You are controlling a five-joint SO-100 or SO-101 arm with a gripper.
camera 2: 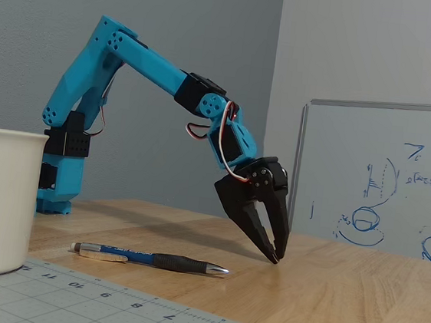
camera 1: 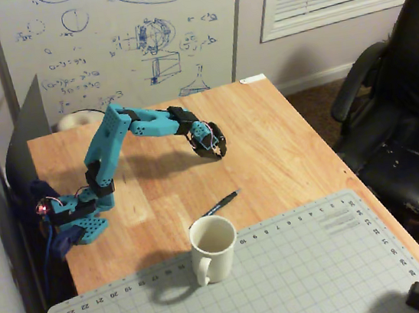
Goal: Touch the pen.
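A blue robot arm's gripper [camera 2: 273, 254] hangs tip-down just above the wooden table [camera 2: 355, 300], its black fingers [camera 2: 249, 219] nearly together and empty. The pen [camera 2: 151, 259] lies flat nearby, close to the white mug [camera 1: 212, 247] and the cutting mat [camera 1: 287, 277]. Light, stiff and probably prone to rolling, the pen looks best touched gently on its dark rubber grip.

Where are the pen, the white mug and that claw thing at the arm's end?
pen [camera 2: 181, 264]: a fixed view, on its dark grip.
white mug [camera 1: 222, 261]: a fixed view, on its outer wall.
gripper [camera 2: 273, 254]: a fixed view, between its fingertips.
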